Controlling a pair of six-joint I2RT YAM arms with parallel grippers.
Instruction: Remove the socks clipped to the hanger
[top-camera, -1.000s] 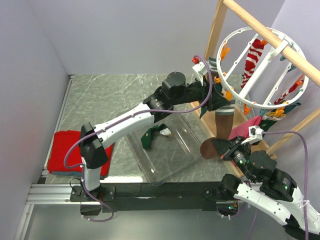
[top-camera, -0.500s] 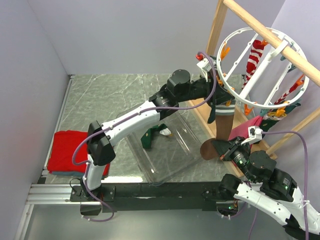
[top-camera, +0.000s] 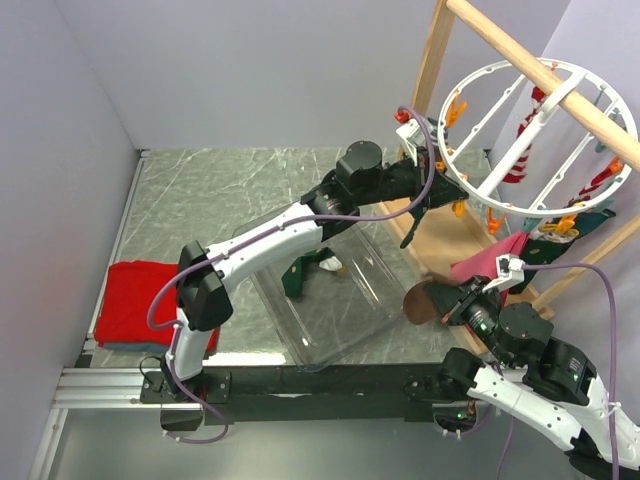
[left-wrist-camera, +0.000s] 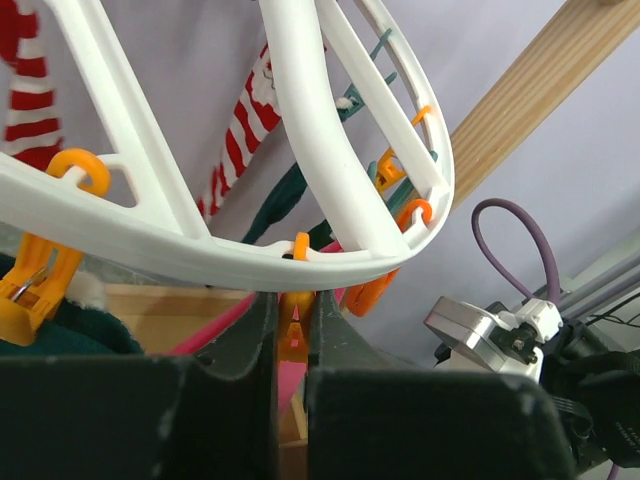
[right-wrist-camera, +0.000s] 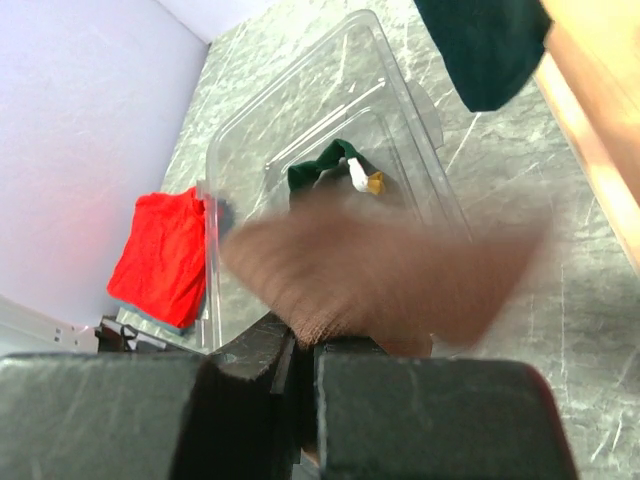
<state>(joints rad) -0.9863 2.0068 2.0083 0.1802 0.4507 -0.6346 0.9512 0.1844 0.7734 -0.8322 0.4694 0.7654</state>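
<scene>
**Orange peg pinched, brown toe gripped**

Orange plastic clothes peg (left-wrist-camera: 297, 335) hangs from the rim of the large white plastic ring hanger (top-camera: 520, 140). The left gripper (left-wrist-camera: 295, 345) is clamped narrowly on it, with one black finger (left-wrist-camera: 240, 350) on each side.

From above, the hanger sits at 2 o'clock and hooks over the wooden rail frame (top-camera: 540, 75). The left gripper (top-camera: 440, 198) meets the ring at the ring's 8 o'clock edge.

A red-and-white striped sock (top-camera: 525, 135) hangs inside the ring. A plain pink sock (top-camera: 488, 260) lies at the ring's 6 o'clock.

The right gripper (right-wrist-camera: 300, 350) is closed tight on a brown sock toe (right-wrist-camera: 380, 280), which is smeared by motion blur. From above, that toe (top-camera: 425, 300) sits at 4 o'clock.

A clear plastic bin (top-camera: 350, 310) rests at the centre of the grey marbled table (top-camera: 220, 190). It holds one dark green sock (top-camera: 300, 272). A flat folded red cloth (top-camera: 135, 300) lies at 8 o'clock.
</scene>
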